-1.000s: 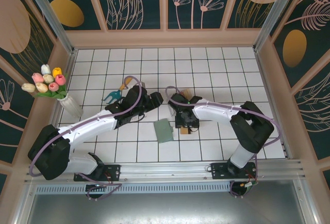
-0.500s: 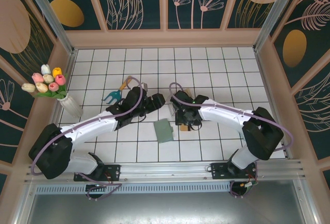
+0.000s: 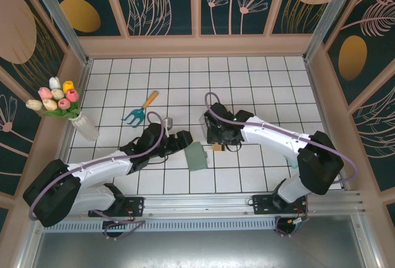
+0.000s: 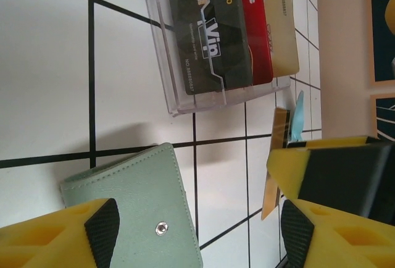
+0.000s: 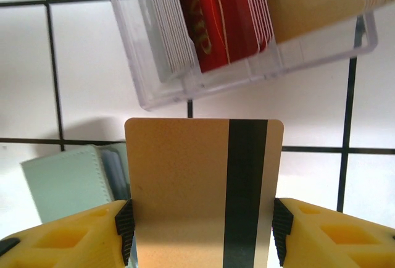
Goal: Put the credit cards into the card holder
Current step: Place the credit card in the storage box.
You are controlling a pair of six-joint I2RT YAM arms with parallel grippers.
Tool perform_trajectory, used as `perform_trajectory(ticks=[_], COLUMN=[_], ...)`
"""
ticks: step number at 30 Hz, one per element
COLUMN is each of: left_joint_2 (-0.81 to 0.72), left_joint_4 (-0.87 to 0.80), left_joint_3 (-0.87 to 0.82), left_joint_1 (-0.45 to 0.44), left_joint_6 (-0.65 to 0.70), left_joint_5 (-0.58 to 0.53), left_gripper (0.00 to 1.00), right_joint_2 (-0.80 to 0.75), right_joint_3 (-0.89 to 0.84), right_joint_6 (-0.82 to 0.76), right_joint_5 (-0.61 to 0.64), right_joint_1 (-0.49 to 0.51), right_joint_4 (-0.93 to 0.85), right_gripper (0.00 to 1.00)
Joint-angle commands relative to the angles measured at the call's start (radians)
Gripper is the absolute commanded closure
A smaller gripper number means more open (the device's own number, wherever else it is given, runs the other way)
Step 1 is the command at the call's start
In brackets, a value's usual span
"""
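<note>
Standing by the left wall is a vase of tulips [image 3: 83, 126]. A little to its right, a teal hand rake [image 3: 139, 113] lies flat on the white table [image 3: 259, 89].

Next comes the left gripper [image 3: 184, 139]. Its two fingers [image 4: 92, 231] are wide apart and hold nothing. It hangs low, just over the left edge of the card holder [image 3: 196, 156]. The card holder is green and lies flat near the middle of the table, folded over, with its small snap on top. In the left wrist view one finger covers a corner of it, and the other finger is off to the side, well clear of it.

Just to the right of the card holder is the right gripper [image 5: 202, 218]. Its fingers are clamped on the two side edges of a tan card [image 5: 185, 169] with a dark stripe. I cannot tell if this card touches the card holder.

Just past that card sits the clear tray [image 4: 162, 46]. The other credit cards [image 4: 213, 39] stand in it: a black one, a red one and a tan one.
</note>
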Motion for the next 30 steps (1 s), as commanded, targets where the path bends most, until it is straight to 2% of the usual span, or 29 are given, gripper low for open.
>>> perform_trajectory(ticks=[1,8,15,21,25,30], left_joint_2=[-0.005,0.021,-0.015,-0.030,-0.021,-0.018], left_joint_4=[0.022,-0.020,-0.087,-0.105,-0.108,-0.109], left_joint_3=[0.039,0.065,0.075,0.074,0.079,0.083], left_joint_1=[-0.004,-0.004,-0.004,-0.005,-0.004,-0.005], left_joint_6=[0.014,-0.016,-0.020,-0.023,-0.020,-0.017], left_joint_5=[-0.013,-0.097,-0.183,-0.210,-0.207,-0.205], left_gripper=[0.27,0.28,0.27,0.27,0.26,0.27], right_joint_2=[0.022,0.184,0.319,0.386,0.391,0.361], right_joint_3=[0.066,0.224,0.340,0.381,0.388,0.382], right_joint_6=[-0.027,-0.131,-0.182,-0.202,-0.205,-0.206], right_joint_5=[0.024,0.124,0.233,0.244,0.232,0.206], right_joint_1=[-0.025,-0.087,-0.086,-0.075,-0.070,-0.073], right_joint_4=[-0.013,-0.063,-0.118,-0.153,-0.158,-0.143], right_gripper=[0.38,0.38,0.39,0.38,0.30,0.26])
